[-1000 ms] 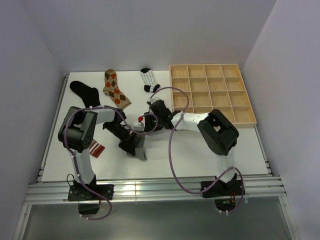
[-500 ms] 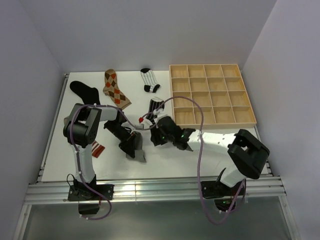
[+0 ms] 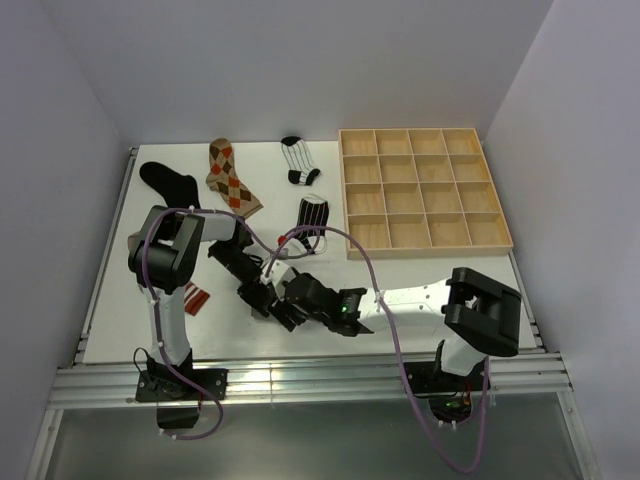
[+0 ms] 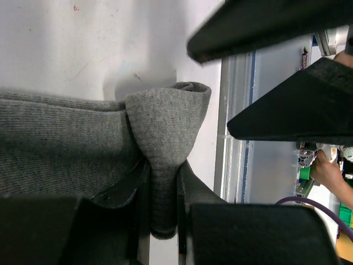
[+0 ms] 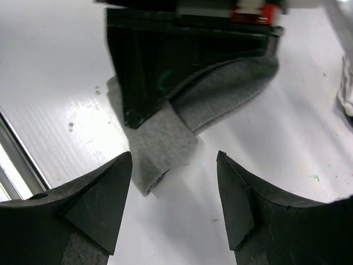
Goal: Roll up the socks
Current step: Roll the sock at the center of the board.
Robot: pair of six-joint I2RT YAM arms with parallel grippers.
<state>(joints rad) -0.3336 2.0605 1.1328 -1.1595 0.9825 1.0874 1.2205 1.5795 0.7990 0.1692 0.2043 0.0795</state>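
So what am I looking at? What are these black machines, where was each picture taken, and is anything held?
Two robot arms are bolted to a white table. The wide picture comes from a fixed camera overhead; the two close-ups come from small cameras on the wrists, so each shows its own arm's fingers. The left gripper pinches a fold of a grey sock. The right gripper is open, facing that sock's end. Farther back lie a black sock, an argyle sock, a white striped sock, a black striped sock and a wooden grid tray.
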